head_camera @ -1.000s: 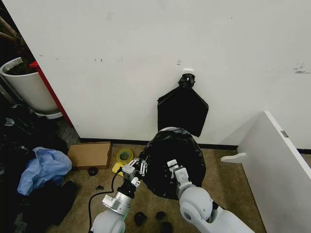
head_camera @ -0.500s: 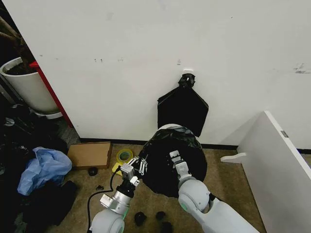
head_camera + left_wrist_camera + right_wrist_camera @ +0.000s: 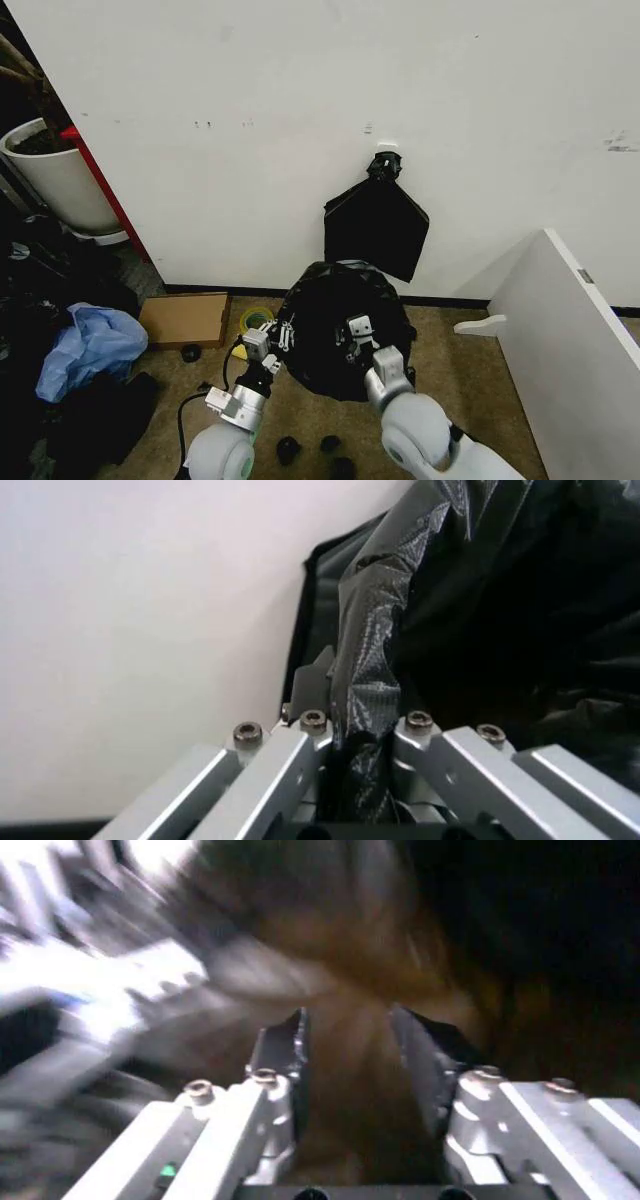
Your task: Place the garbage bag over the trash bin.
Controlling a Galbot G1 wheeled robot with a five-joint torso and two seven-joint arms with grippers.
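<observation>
Now partly hiding trash bin beneath garbage bag (image 3: 340, 325); left gripper (image 3: 355, 739) pinching film at nine o'clock, right gripper (image 3: 350, 1054) spread empty over the middle.

The garbage bag (image 3: 340, 325) sits on the floor near the far wall, just below a flat bag (image 3: 375, 228) on that wall. The left gripper (image 3: 281, 335) is at its left edge, the right gripper (image 3: 359, 334) over its middle. A cardboard piece (image 3: 184, 318) and tape roll (image 3: 256, 320) lie left, a plant pot (image 3: 58, 180) far left, a white panel (image 3: 570, 340) right.
</observation>
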